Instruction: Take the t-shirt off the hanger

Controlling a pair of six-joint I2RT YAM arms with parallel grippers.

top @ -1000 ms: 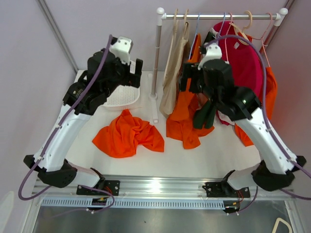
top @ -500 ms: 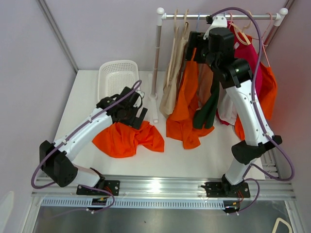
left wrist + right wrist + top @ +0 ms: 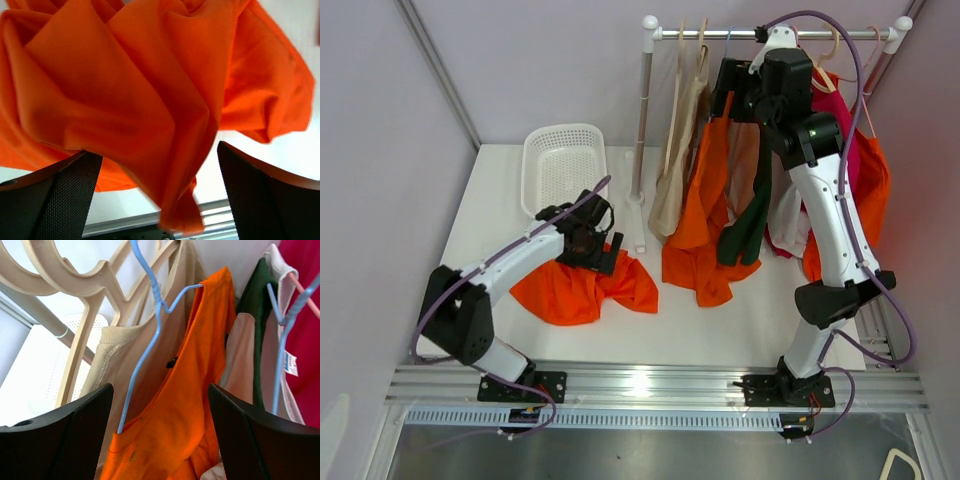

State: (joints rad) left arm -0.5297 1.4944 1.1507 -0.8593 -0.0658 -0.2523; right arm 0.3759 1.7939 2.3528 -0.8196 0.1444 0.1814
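Note:
An orange t-shirt (image 3: 705,200) hangs on a blue wire hanger (image 3: 727,45) on the rail, its hem reaching the table. In the right wrist view the shirt (image 3: 200,390) hangs from the hanger (image 3: 150,325) by its collar. My right gripper (image 3: 728,92) is up by the rail, open, its jaws either side of the shirt's collar (image 3: 161,390) without touching it. A second orange t-shirt (image 3: 570,290) lies crumpled on the table. My left gripper (image 3: 595,250) is low over that heap, open, with a fold of its cloth (image 3: 150,100) between the fingers (image 3: 159,155).
A white basket (image 3: 565,170) stands at the back left. The rail (image 3: 770,34) on its white post (image 3: 642,140) also holds beige garments (image 3: 675,170), a dark green one (image 3: 750,220), a magenta one (image 3: 840,130) and another orange one (image 3: 875,190).
My left arm has come down from near the basket onto the crumpled orange shirt. My right arm has moved forward to the rail, by the blue hanger.

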